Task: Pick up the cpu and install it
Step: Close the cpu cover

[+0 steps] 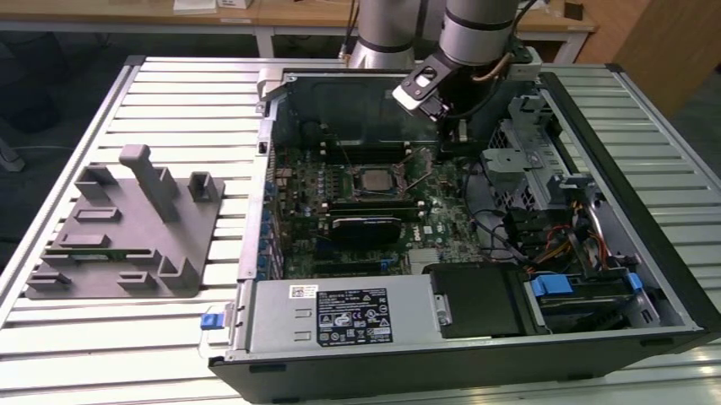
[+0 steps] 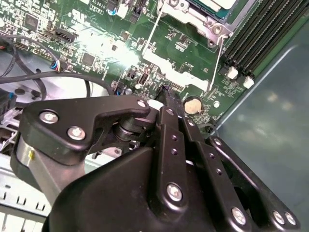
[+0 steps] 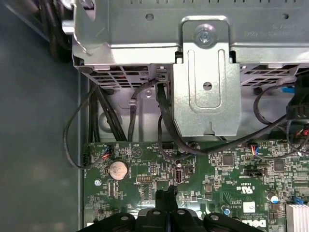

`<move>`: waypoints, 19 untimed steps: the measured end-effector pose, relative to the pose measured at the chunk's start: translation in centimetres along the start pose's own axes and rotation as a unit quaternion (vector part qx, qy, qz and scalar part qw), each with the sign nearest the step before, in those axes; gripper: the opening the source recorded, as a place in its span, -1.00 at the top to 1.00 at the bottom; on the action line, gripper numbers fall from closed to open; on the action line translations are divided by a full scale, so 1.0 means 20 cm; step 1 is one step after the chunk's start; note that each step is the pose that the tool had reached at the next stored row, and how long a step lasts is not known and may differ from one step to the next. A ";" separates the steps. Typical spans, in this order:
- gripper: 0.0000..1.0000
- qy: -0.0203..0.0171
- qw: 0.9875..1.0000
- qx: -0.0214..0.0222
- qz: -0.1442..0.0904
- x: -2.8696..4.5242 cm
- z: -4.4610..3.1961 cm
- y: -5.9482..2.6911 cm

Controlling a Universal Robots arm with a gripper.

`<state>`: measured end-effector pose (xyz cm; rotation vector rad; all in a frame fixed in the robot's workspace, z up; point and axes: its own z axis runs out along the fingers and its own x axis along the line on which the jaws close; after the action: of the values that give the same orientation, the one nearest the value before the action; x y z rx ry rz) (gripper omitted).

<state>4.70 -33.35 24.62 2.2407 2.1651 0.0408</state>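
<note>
The cpu (image 1: 370, 180), a pale silver square, lies in the socket in the middle of the motherboard (image 1: 440, 228) inside the open computer case. One corner of the cpu (image 2: 219, 4), with its thin greenish edge, appears in the second wrist view, framed by the socket's metal bracket (image 2: 193, 19). My gripper (image 1: 457, 139) hangs low over the board to the exterior view's right of the socket. Its black fingers are shut with nothing between them, and the gripper (image 3: 166, 195) is close above the board beside a coin battery (image 3: 117, 169). In the second wrist view the gripper (image 2: 164, 93) is near that battery (image 2: 192, 105).
A metal drive cage (image 3: 207, 72) with black cables (image 3: 164, 125) stands just beyond the gripper. Memory slots (image 2: 260, 34) run beside the socket. The power supply (image 1: 338, 316) lies along the left part of the case's near edge in the exterior view. A grey holder (image 1: 124, 228) sits on the slatted table at the exterior view's left.
</note>
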 end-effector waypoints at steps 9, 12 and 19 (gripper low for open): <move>0.79 0.000 1.000 0.001 0.000 -0.001 0.018 -0.032; 0.79 0.000 1.000 0.001 0.000 -0.002 0.021 -0.050; 0.79 0.000 1.000 0.001 0.000 -0.003 0.028 -0.092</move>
<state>2.88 -33.36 24.00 2.2412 2.1656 0.0392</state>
